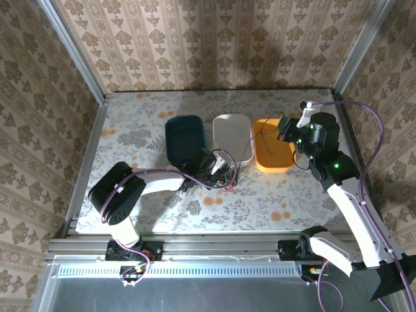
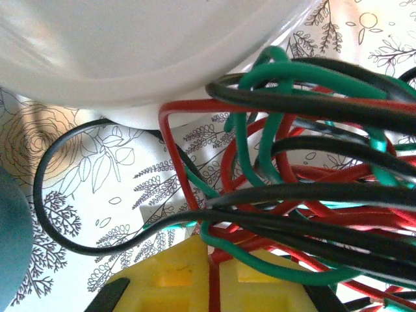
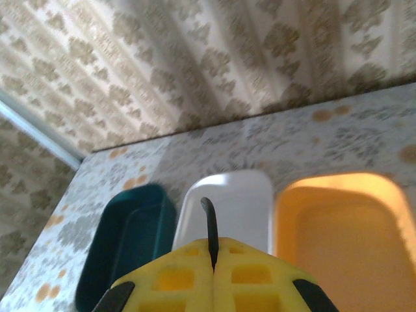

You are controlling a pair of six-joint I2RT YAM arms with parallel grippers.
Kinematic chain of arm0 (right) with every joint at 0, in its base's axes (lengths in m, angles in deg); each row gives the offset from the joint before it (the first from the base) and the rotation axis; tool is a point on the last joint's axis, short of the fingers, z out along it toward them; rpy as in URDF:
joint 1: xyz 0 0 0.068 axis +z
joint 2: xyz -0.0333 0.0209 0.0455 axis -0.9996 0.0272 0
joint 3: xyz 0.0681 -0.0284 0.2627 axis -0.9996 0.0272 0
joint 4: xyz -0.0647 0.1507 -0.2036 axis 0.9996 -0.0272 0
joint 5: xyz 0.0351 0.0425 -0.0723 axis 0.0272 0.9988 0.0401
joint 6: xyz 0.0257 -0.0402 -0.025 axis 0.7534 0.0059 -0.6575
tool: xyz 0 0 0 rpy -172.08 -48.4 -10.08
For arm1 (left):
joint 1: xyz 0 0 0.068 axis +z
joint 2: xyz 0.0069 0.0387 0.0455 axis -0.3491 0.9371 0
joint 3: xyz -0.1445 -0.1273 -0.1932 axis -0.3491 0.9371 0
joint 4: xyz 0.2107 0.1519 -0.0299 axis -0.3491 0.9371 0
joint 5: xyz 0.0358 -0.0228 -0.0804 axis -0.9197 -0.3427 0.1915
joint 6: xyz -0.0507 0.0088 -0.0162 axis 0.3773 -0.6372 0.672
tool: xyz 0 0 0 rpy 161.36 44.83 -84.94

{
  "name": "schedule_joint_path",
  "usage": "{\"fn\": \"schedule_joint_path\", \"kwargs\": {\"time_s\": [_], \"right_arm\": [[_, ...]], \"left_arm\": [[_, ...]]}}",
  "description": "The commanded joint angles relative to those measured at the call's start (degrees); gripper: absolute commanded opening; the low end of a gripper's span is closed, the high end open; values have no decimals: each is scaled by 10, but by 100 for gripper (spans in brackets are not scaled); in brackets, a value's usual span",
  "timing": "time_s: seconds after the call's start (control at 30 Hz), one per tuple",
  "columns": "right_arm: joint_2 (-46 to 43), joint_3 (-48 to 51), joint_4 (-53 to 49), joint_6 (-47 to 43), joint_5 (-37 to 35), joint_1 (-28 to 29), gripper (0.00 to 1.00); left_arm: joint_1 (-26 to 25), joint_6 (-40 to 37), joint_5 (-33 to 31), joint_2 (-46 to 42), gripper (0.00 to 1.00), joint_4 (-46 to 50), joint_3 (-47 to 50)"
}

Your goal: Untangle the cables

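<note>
A: Where is the tangle of cables (image 1: 225,174)?

B: On the table (image 1: 130,140), against the near rim of the white tray (image 1: 233,133). In the left wrist view, red, green and black loops crowd right up to that rim, and one black loop swings out left over bare tabletop.

A: Left gripper (image 2: 212,260)?

B: Fingers together, with a red cable (image 2: 212,289) pinched in the seam between the yellow pads. It sits at the left edge of the tangle.

A: Right gripper (image 3: 213,250)?

B: Closed too, clamped on a black cable (image 3: 209,224) that stands up out of the seam. It is raised over the far part of the orange tray (image 1: 273,156).

A: Tray layout?

B: The teal tray (image 1: 185,138), white tray and orange tray stand in a row from left to right, just beside each other. The orange one is well in from the table's right edge.

A: Room to move?

B: There is open tabletop left of the teal tray and along the near side in front of the tangle. The right side is open too, between the orange tray and the frame post (image 1: 354,58).
</note>
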Motion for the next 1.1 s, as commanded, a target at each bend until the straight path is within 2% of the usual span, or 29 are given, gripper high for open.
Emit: {"fn": "schedule_joint_path", "kwargs": {"time_s": [0.0, 0.2, 0.43, 0.57, 0.7, 0.77, 0.83, 0.9, 1.07], "right_arm": [[26, -20, 11, 0, -38, -23, 3], [77, 4, 78, 32, -40, -53, 3], [72, -4, 90, 51, -121, -104, 3], [83, -14, 81, 49, -71, -136, 4], [132, -71, 11, 8, 9, -143, 5], [146, -85, -8, -8, 22, -142, 5], [150, -96, -33, -21, -17, -142, 5], [148, -104, -61, -22, -89, -144, 3], [136, -104, -85, -26, -146, -155, 3]], "left_arm": [[4, 6, -17, -13, 0, 4, 5], [28, 28, -24, -7, 0, -7, 1], [57, 62, -46, -3, 0, -22, 18], [63, 77, -69, 6, 0, -25, 15], [67, 89, -83, 17, 0, -24, -4], [66, 92, -84, 21, 0, -28, -13], [68, 97, -91, 24, 0, -29, -18], [71, 103, -91, 25, 0, -27, -18], [77, 96, -77, 22, 0, -27, -8]]}}
